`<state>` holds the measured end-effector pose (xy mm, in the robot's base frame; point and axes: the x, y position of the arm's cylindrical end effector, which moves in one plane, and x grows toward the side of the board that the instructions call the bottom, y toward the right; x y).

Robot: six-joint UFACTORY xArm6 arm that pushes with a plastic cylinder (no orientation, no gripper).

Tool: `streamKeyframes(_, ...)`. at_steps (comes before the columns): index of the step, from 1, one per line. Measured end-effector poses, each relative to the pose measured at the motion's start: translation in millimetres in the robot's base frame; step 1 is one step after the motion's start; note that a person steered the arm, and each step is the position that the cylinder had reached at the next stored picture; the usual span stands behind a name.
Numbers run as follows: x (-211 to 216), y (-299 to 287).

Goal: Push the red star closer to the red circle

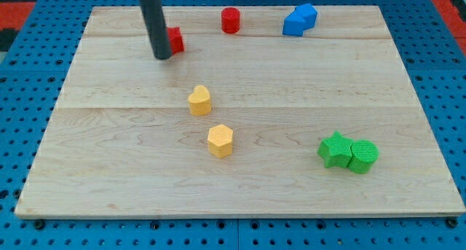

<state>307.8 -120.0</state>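
Across the middle of the view lay the wooden worktop (408,97), ringed by blue pegboard (22,133). Carried two blue blocks (300,20) touching at the view's top right, a green star (334,149) pressed against a green cylinder (362,156) at lower right, two yellow blocks (199,100) (220,141) near centre. Held nothing in the tool, a plain rod; my tip (163,57) sat against the red star (175,39), hiding its left side. Stood well apart to the star's right, the red circle (231,20).
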Motion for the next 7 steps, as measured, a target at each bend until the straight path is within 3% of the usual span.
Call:
streamKeyframes(1, -3, 25)
streamKeyframes(2, 16, 11)
streamKeyframes(3, -15, -52)
streamKeyframes(4, -47, -11)
streamKeyframes(5, -45, 52)
streamKeyframes(7, 14, 8)
